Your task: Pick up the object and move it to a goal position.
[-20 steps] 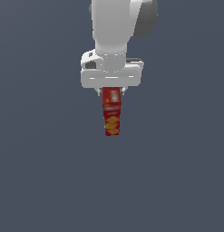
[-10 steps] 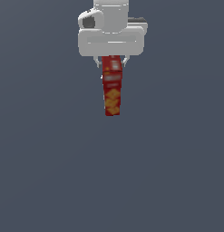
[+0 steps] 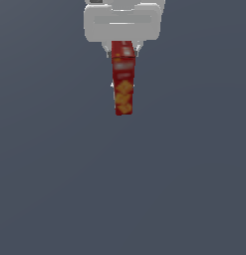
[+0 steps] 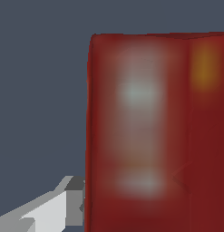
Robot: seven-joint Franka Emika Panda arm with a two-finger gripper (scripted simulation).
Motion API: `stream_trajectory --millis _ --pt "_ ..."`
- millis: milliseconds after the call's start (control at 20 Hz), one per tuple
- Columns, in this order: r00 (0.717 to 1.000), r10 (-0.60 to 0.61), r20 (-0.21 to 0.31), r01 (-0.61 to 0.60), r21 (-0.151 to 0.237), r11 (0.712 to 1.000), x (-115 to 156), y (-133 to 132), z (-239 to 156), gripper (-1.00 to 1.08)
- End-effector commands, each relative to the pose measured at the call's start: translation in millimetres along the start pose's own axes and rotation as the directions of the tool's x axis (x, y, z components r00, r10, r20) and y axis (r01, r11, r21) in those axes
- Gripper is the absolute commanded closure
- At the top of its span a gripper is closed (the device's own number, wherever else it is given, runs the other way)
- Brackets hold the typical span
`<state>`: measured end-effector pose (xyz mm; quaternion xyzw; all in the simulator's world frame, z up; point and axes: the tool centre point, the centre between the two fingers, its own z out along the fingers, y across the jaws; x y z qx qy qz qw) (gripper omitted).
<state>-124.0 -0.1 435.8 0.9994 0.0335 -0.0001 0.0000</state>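
Observation:
The object, a narrow tall red box (image 3: 123, 79) printed with orange-yellow cracker squares and a pale label patch, hangs upright from my white gripper (image 3: 122, 49) near the top of the exterior view. The gripper is shut on the box's upper end; its fingertips show on both sides of the box. The box hangs in the air, with only plain grey background around it. In the wrist view the red box (image 4: 154, 136) fills most of the picture, blurred, and one grey fingertip (image 4: 73, 199) presses against its side. No goal marker shows.
A plain dark grey background (image 3: 184, 189) fills the rest of the exterior view. No other objects show.
The gripper has risen with the box in it, moving toward the top of the exterior view. The arm's upper part has left the picture.

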Motion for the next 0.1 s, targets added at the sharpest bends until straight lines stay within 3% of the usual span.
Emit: stream_trajectory --millis 0,50 --pt "1.000 0.000 0.000 0.000 0.000 1.000 -1.8 -0.1 -3.9 1.08" --pt "1.000 0.000 0.000 0.000 0.000 1.000 -1.8 -0.1 -4.1 1.08"
